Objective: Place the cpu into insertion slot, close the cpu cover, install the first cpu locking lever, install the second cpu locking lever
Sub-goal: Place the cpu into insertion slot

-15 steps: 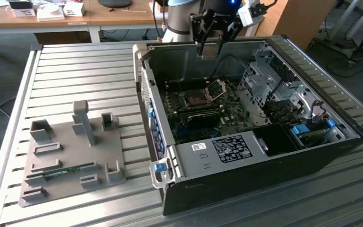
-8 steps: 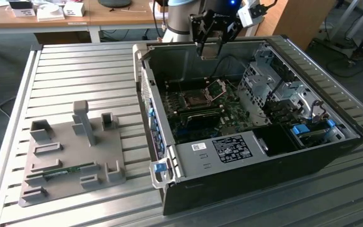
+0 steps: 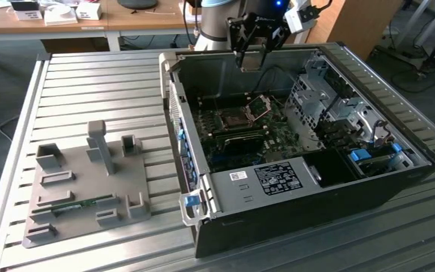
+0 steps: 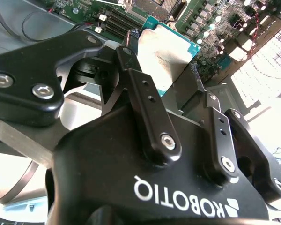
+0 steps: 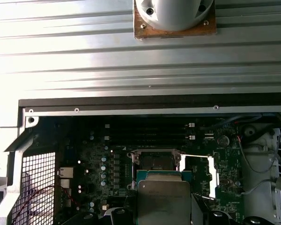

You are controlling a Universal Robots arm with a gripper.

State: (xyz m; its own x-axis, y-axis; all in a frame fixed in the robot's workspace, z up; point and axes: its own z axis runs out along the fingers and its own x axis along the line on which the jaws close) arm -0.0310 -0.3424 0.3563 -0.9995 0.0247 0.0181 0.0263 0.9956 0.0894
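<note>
Second wrist view: my gripper clamps the cpu by its edges, clear of the insertion slot.

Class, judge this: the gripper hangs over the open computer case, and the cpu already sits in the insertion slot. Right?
No. The insertion slot is empty; the gripper holds the cpu in its jaws above it, as the first wrist view shows. The rest stands.

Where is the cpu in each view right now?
Exterior view: the cpu hangs in the jaws above the open case.
Second wrist view: the cpu sits between the jaws, motherboard behind.
First wrist view: the cpu overlaps the insertion slot's rim.
Shared landmark: the insertion slot.
</note>
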